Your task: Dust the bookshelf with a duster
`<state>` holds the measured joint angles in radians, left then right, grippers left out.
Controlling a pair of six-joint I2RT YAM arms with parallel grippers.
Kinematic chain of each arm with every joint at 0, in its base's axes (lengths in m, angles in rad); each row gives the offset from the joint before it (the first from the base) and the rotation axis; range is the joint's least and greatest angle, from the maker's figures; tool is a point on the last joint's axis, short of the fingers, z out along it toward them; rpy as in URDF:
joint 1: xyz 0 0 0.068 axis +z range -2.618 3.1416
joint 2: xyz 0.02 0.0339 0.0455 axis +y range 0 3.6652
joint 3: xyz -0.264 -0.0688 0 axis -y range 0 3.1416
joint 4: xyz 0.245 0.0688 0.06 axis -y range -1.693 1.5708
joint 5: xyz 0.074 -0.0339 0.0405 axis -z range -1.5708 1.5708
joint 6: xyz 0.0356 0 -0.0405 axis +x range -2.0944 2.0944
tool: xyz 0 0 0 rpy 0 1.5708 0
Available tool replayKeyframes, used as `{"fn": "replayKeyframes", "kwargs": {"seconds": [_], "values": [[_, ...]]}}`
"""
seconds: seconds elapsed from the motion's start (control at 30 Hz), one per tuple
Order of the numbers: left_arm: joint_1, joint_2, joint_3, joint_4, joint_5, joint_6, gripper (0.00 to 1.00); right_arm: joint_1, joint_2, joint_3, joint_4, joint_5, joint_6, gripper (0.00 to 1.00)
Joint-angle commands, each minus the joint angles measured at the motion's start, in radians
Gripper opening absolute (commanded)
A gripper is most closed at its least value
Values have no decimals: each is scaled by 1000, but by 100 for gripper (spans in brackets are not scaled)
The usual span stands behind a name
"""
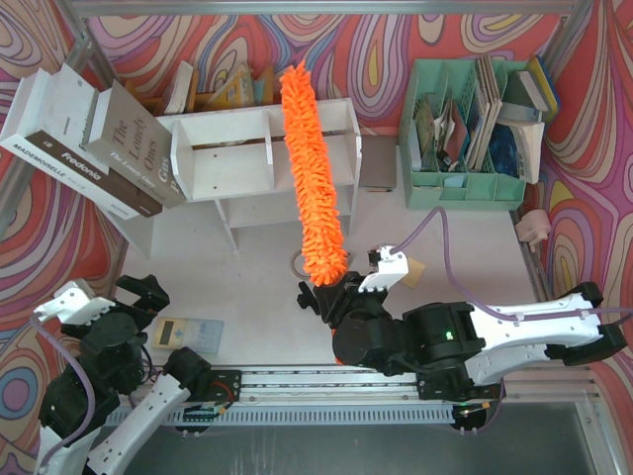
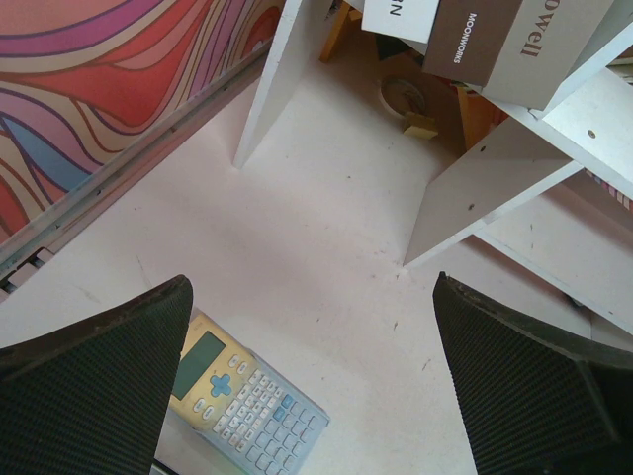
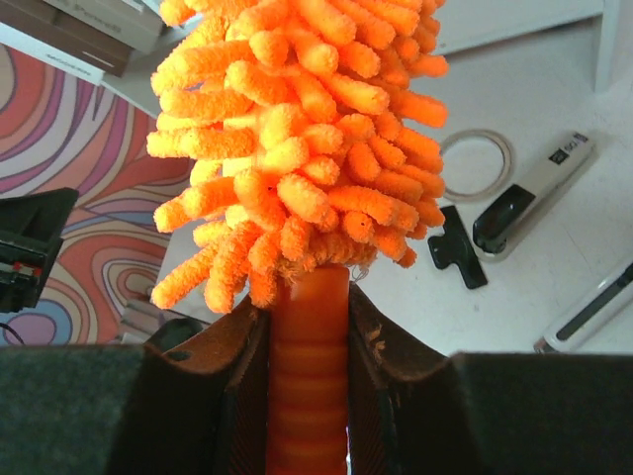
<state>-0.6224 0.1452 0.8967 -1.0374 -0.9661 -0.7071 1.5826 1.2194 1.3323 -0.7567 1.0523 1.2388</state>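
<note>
Right gripper (image 3: 309, 332): my jaws are clamped on the duster (image 3: 297, 148), on its ribbed orange handle just below the fluff.
Duster's place: it rises straight ahead of those jaws and crosses over the white bookshelf (image 1: 237, 148); I cannot tell if it touches.
Left gripper (image 2: 312, 376): jaws wide apart and empty, a calculator (image 2: 247, 401) beneath them.
Risk: the long head may twist the handle in my grip, or a sweep may topple the leaning books (image 1: 94, 139).
</note>
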Motion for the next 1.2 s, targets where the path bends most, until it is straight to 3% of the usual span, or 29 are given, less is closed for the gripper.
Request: {"fn": "replayKeyframes", "kwargs": {"seconds": [0.0, 0.27, 0.43, 0.53, 0.7, 1.0, 1.17], "values": [[-5, 9, -8, -9, -15, 0, 98, -4, -21, 30, 153, 85, -206, 0], [-5, 8, -7, -8, -14, 0, 98, 20, 47, 80, 185, 49, -267, 0], [-5, 7, -8, -9, -15, 1, 98, 138, 90, 114, 161, 212, -261, 0], [-5, 5, -8, -9, -16, 1, 98, 198, 132, 158, 48, 247, -151, 0], [-5, 4, -7, -9, -16, 0, 98, 217, 195, 176, -62, 147, -39, 0], [-5, 5, -7, -7, -12, 1, 98, 289, 193, 52, -274, 5, 175, 0], [-5, 5, -8, -10, -14, 0, 98, 375, 287, 114, -635, 1, 525, 0]]}}
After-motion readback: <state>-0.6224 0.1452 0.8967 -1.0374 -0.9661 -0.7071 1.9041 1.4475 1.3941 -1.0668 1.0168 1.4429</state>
